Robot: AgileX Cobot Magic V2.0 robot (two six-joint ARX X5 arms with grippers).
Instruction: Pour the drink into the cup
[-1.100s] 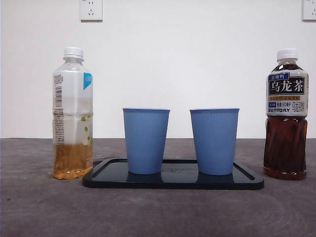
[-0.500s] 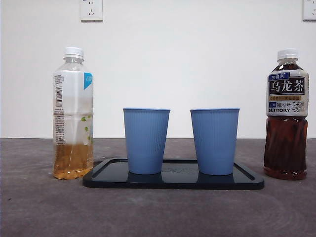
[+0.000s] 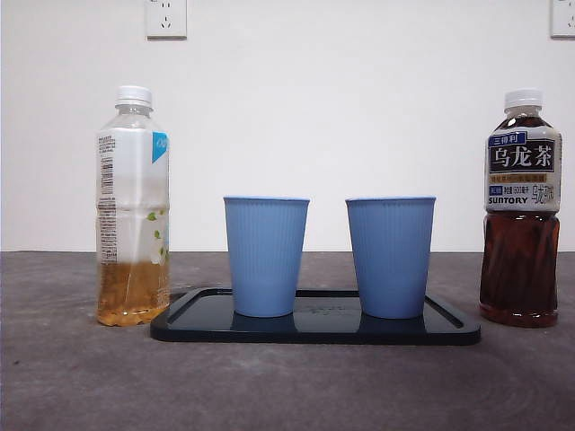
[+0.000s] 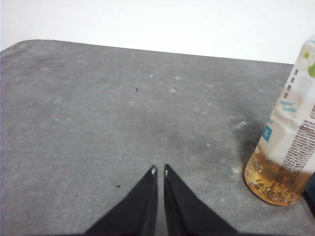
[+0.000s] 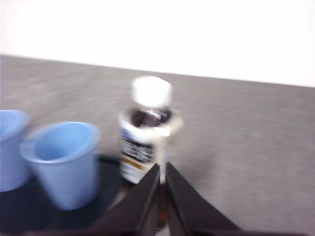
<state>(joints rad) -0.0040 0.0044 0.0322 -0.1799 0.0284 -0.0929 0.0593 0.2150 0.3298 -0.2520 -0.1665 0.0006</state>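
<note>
Two blue ribbed cups (image 3: pixel 266 256) (image 3: pixel 391 257) stand upright on a black tray (image 3: pixel 314 330). A dark oolong tea bottle (image 3: pixel 521 208) with a white cap stands to the right of the tray. A pale tea bottle (image 3: pixel 133 208), about a quarter full, stands to the left. My right gripper (image 5: pixel 161 166) is shut and empty, above and short of the dark bottle (image 5: pixel 146 135), with a cup (image 5: pixel 64 160) beside it. My left gripper (image 4: pixel 159 170) is shut and empty over bare table, apart from the pale bottle (image 4: pixel 288 147). Neither arm shows in the front view.
The grey table (image 3: pixel 287 386) runs to a white wall with two power sockets (image 3: pixel 166 18) high up. The right wrist view is blurred.
</note>
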